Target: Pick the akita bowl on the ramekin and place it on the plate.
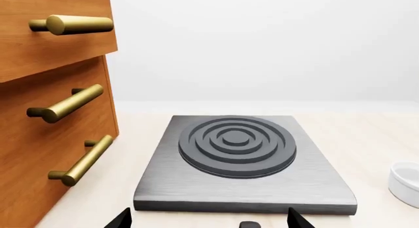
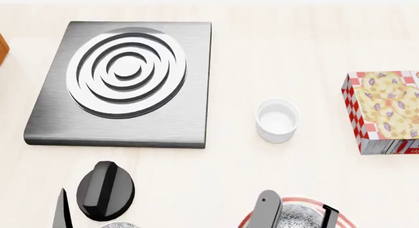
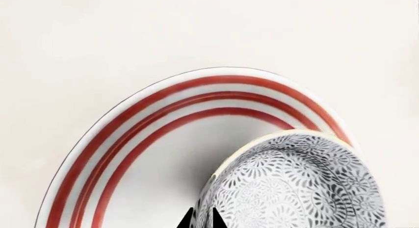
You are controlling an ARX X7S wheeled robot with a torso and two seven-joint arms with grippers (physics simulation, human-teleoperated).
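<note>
The akita bowl [image 3: 307, 184], grey-and-white leafy patterned, is over the inner part of the plate [image 3: 131, 139], a white plate with red rings. The bowl looks tilted, and I cannot tell whether it touches the plate. My right gripper [image 3: 201, 219] is shut on the bowl's rim, one fingertip on each side of the wall. In the head view the bowl [image 2: 298, 215] and the plate's red rim [image 2: 244, 221] show at the bottom edge. The ramekin [image 2: 277, 120], a plain white cup, stands empty beyond them. My left gripper [image 1: 209, 220] is open and holds nothing, just short of the stove plate.
A grey stove plate [image 2: 124, 76] with concentric rings lies at the back left, with a black knob [image 2: 105, 190] in front of it. A cookie box [image 2: 386, 113] stands at the right. A wooden drawer cabinet [image 1: 46, 115] with brass handles stands beside the stove plate.
</note>
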